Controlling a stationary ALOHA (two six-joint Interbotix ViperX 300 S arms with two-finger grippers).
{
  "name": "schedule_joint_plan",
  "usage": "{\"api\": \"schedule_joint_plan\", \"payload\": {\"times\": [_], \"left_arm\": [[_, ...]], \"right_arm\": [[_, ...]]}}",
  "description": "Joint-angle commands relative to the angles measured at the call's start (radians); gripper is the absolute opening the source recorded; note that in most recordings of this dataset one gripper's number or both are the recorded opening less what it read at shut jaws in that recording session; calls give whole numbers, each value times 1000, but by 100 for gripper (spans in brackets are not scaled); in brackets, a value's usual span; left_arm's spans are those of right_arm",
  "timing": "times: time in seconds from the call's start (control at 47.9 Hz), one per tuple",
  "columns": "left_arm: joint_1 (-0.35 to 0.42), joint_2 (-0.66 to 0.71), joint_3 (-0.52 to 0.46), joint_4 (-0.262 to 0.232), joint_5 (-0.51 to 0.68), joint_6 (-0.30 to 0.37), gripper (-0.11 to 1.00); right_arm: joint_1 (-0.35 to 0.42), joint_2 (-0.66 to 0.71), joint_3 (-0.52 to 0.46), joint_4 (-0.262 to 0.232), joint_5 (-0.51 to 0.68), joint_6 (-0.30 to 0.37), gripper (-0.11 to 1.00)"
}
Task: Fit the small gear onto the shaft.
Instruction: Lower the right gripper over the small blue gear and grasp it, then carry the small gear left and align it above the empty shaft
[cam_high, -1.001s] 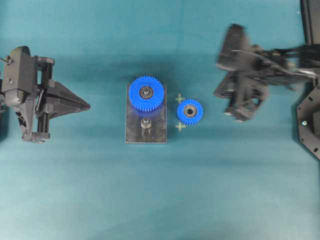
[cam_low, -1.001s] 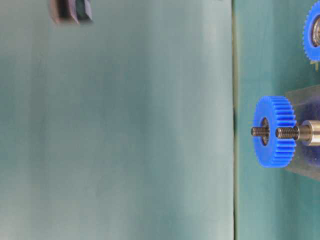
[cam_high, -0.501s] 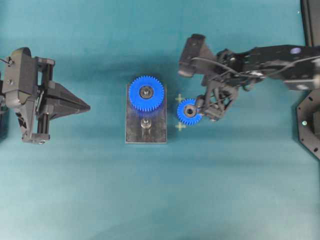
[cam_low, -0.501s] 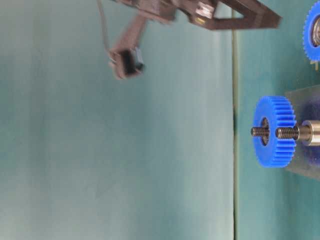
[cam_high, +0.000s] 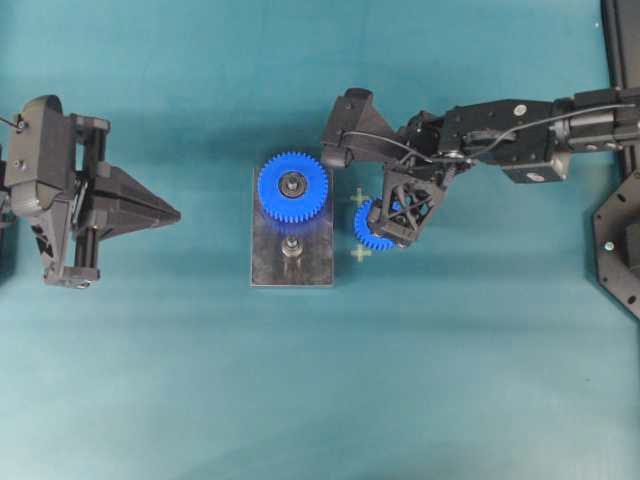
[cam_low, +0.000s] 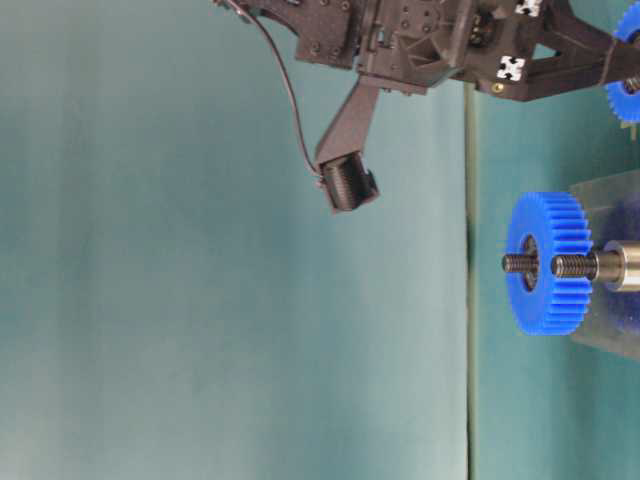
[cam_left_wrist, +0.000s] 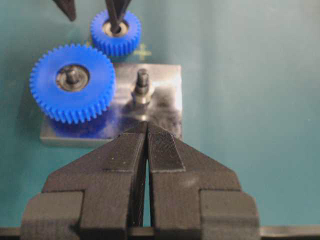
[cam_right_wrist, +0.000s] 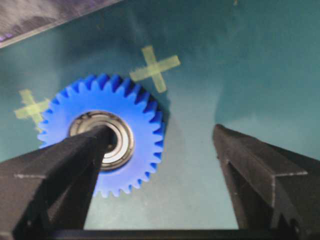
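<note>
The small gear (cam_high: 372, 235) (cam_left_wrist: 116, 34) (cam_right_wrist: 135, 115) lies flat on the teal mat just right of the grey plate (cam_high: 312, 268). On the plate, the bare shaft (cam_high: 291, 247) (cam_left_wrist: 142, 85) (cam_low: 572, 266) stands upright beside a larger blue gear (cam_high: 292, 186) that sits on its own peg. My right gripper (cam_high: 388, 208) (cam_right_wrist: 161, 131) hangs open over the small gear. One fingertip is at the gear's bearing hub and the other is off its rim over the mat. My left gripper (cam_high: 175, 212) (cam_left_wrist: 146, 125) is shut and empty, pointing at the plate from the left.
Two yellow-green tape crosses (cam_high: 360, 197) (cam_high: 361, 253) mark the mat on either side of the small gear. Black hardware (cam_high: 620, 250) stands at the right edge. The right arm (cam_high: 500, 125) stretches in from the upper right.
The right arm has swung in from the right and come down over the small gear, and its jaws have opened wide. The left arm, the gears and the plate have not moved.
</note>
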Motion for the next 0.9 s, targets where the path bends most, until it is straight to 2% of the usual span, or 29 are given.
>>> {"api": "schedule_joint_plan", "payload": {"times": [0.0,0.125,0.188,0.375,0.647,0.876], "left_arm": [[-2,-3,-18,3,-5,-5,0],[-3,-3,-18,2,-5,-5,0],[-3,-3,-17,2,-6,-6,0],[-2,-3,-17,3,-11,-8,0],[-2,-2,-12,3,-12,-37,0],[-3,-2,-12,2,-12,-38,0]], "right_arm": [[2,-3,-17,-2,9,3,88],[3,8,-23,-2,38,3,85],[6,9,-29,-2,51,3,79],[26,3,-72,2,84,12,34],[84,-29,-202,9,241,14,34],[130,-12,-383,18,313,12,34]]}}
